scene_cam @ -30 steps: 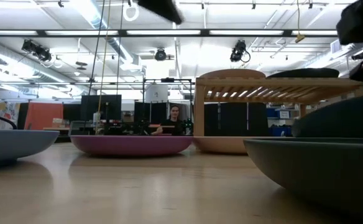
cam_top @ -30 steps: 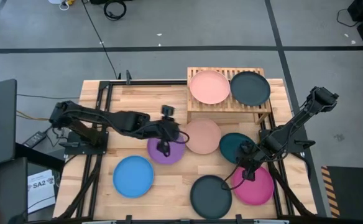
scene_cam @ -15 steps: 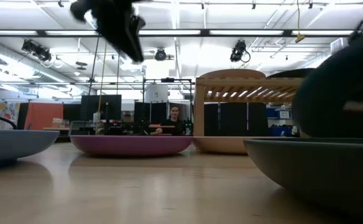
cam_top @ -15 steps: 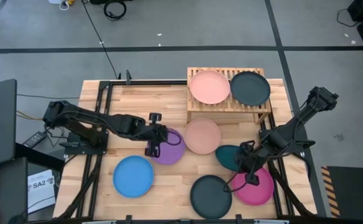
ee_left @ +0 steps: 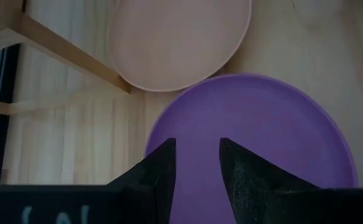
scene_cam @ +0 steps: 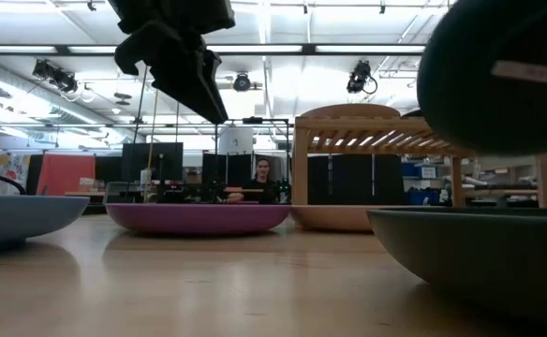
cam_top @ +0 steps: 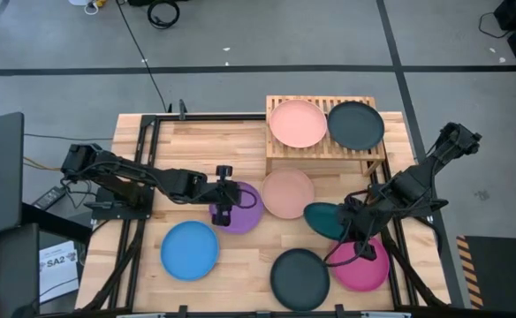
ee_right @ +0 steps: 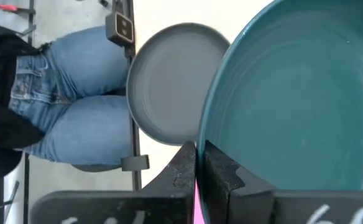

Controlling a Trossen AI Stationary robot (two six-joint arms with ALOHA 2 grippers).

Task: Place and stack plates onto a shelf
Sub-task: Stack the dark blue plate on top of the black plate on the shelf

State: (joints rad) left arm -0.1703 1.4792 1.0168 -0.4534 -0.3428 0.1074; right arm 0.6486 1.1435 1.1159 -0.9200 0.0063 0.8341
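Note:
My right gripper (cam_top: 355, 226) is shut on a dark teal plate (cam_top: 327, 219), which shows high up in the low view (scene_cam: 498, 75). My left gripper (cam_top: 225, 191) is open and hovers above the left part of the purple plate (cam_top: 240, 210), touching nothing; the left wrist view shows its fingers (ee_left: 163, 171) over that plate (ee_left: 262, 137). The light-wood shelf (cam_top: 323, 155) carries a peach plate (cam_top: 298, 124) and a black plate (cam_top: 356, 125). Another peach plate (cam_top: 287, 193), a blue one (cam_top: 189, 250), a dark one (cam_top: 299, 279) and a magenta one (cam_top: 364, 265) lie flat on the table. My right gripper pinches the teal plate's rim (ee_right: 201, 144) between its two fingers (ee_right: 183, 167), on the plate's side toward the table's right. The fingers come slanting from the right and above. The plate is lifted clear of the table and tilted.
The plank tabletop (cam_top: 205, 141) has bare room left of the shelf. A person in jeans (ee_right: 63, 93) stands by the table's near edge in the right wrist view. Another person (scene_cam: 262, 180) sits far behind the table. The dark plate (scene_cam: 480, 253) lies close to the low camera.
My left gripper moved toward the table's left, from above the middle of the purple plate to above the purple plate's left part, and came lower. My right gripper raised the teal plate off the table; the plate now hangs tilted and clear.

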